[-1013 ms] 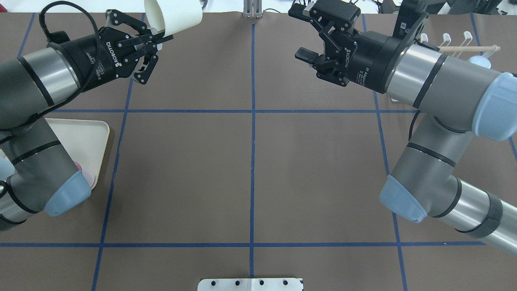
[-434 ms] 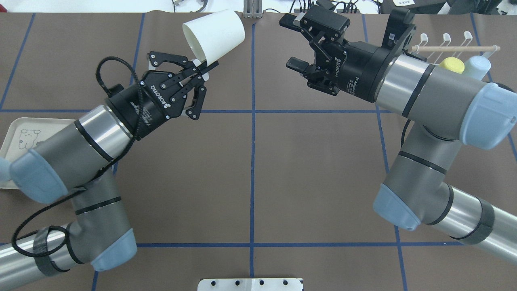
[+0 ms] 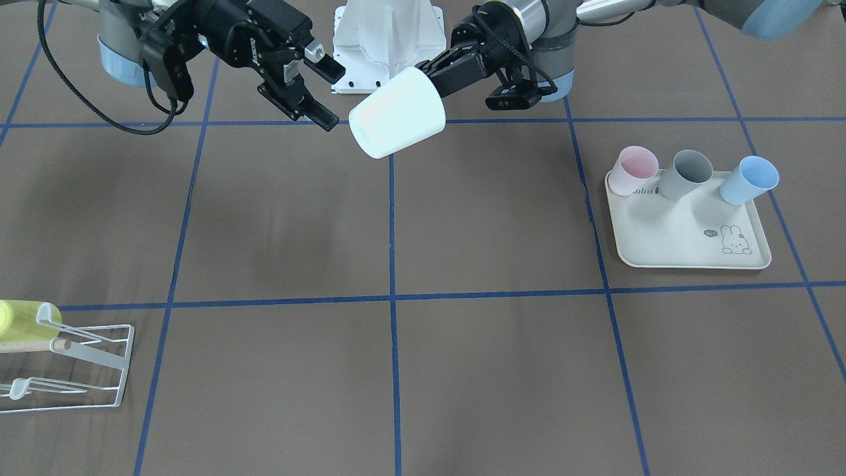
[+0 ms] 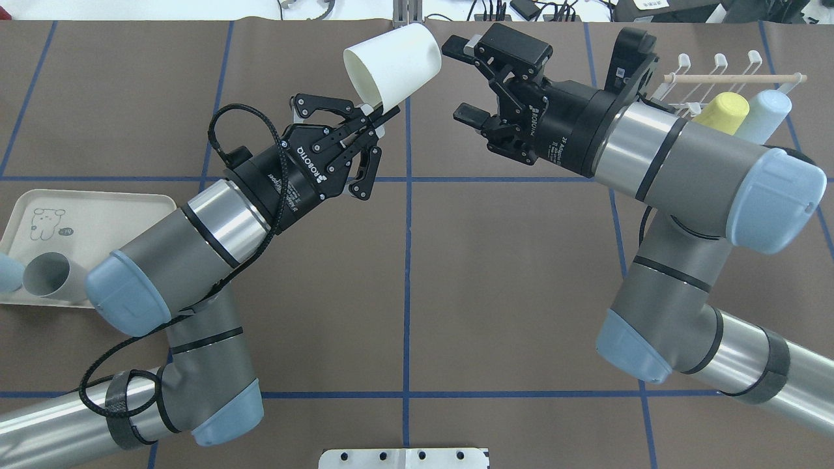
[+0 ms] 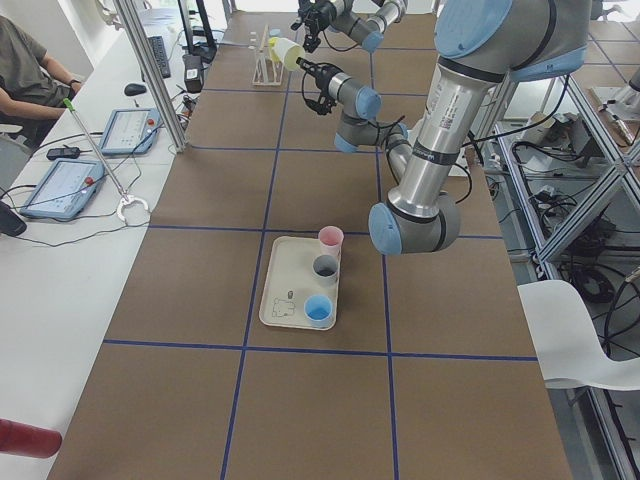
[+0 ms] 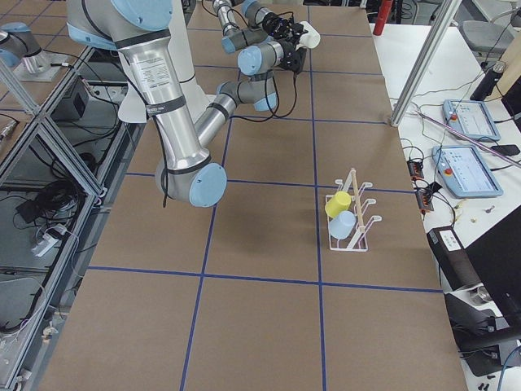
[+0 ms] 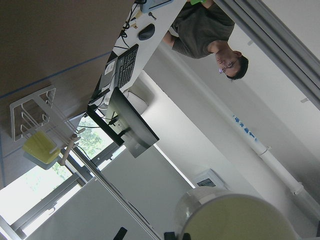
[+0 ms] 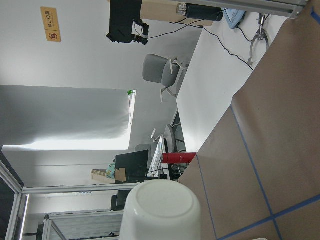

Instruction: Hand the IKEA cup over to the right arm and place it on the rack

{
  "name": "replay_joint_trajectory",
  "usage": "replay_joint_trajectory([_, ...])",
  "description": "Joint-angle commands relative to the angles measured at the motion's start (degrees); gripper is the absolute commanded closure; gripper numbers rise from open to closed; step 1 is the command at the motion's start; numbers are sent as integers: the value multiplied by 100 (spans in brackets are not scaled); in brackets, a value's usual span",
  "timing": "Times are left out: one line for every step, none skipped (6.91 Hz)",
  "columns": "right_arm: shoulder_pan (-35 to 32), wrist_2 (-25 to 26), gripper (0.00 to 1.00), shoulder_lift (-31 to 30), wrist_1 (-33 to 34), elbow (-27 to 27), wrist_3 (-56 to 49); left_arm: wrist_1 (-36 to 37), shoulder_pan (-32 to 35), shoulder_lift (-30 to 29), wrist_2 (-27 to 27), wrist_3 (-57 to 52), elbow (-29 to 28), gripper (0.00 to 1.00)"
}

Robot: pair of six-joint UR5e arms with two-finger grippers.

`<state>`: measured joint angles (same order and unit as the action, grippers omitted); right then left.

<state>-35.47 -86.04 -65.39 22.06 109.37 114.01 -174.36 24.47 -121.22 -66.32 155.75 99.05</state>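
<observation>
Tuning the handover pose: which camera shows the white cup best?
Overhead exterior: the white cup shows whole, the left end effector pinching its rim, the open right end effector beside it. Front-facing shows its outside; right wrist only its base; left wrist a blurred part; side views, tiny.

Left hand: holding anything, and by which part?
The white cup, pinched at its rim by the left hand; the right hand is open and empty.
</observation>
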Motion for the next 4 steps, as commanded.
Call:
replay_joint_trajectory([23,9,0,0,0,-21,-1,7,-117,-77,48,-1,-26,100])
replay_joint_trajectory([31,9,0,0,0,-30,-1,7,-179,-86,57,-1,-26,100])
replay_joint_trajectory([49,9,0,35,0,-30,-1,16,-205,-130,57,-10,-26,100])
replay_joint_trajectory([66,9,0,44,0,-39,-1,42,-240,-191,57,-10,-26,100])
